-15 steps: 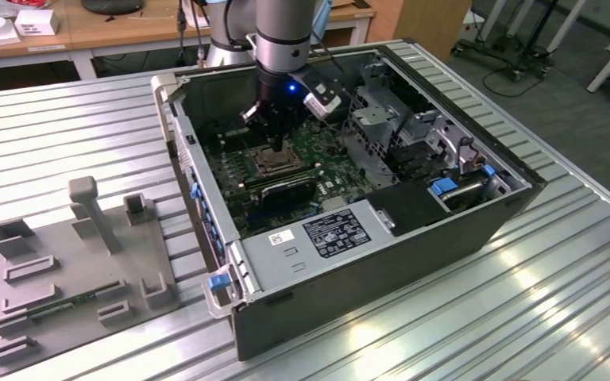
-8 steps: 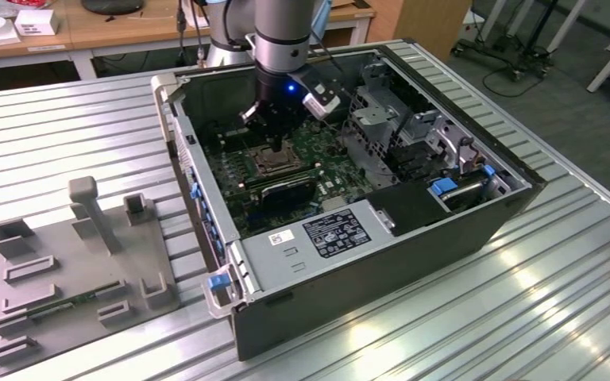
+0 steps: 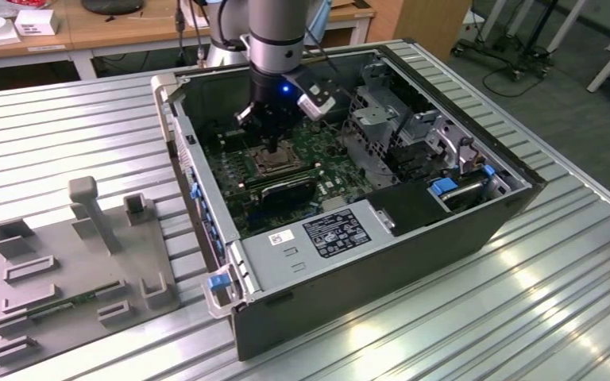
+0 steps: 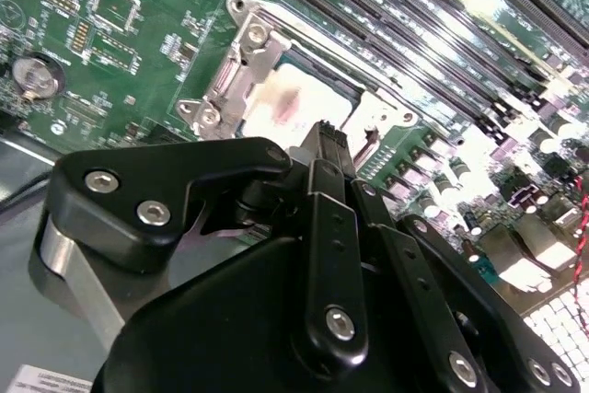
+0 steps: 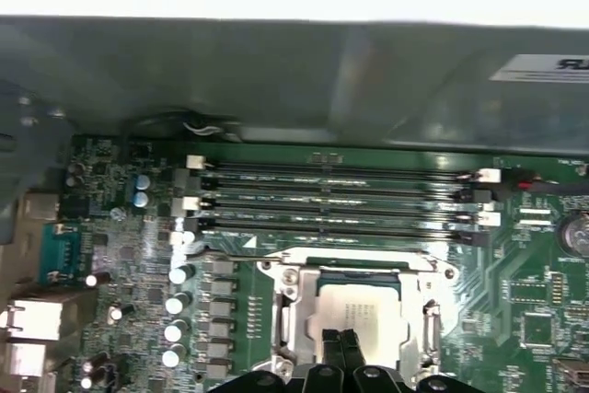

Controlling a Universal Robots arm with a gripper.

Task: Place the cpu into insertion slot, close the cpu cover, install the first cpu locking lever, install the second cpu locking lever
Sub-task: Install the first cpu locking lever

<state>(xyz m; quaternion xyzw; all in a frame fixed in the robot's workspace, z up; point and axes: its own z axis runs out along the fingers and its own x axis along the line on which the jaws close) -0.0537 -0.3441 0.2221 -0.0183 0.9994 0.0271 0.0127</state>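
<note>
As we read the gripper (image 5: 341,349): fingers pressed together, nothing held between them.
cpu (image 5: 357,312): straight below the tips; we cannot tell whether they touch.
seat: cpu lies flat in the insertion slot (image 3: 276,163).
cpu cover (image 5: 287,312): we judge it down, framing the chip.

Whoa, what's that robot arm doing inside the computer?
The robot arm is down inside the open computer case. Its gripper hangs just over the insertion slot on the green board. The cpu already lies in that slot, with the silvery cpu cover framing it. The gripper's fingers are pressed together and hold nothing that I can see. I cannot tell whether the locking levers are fastened.
</note>
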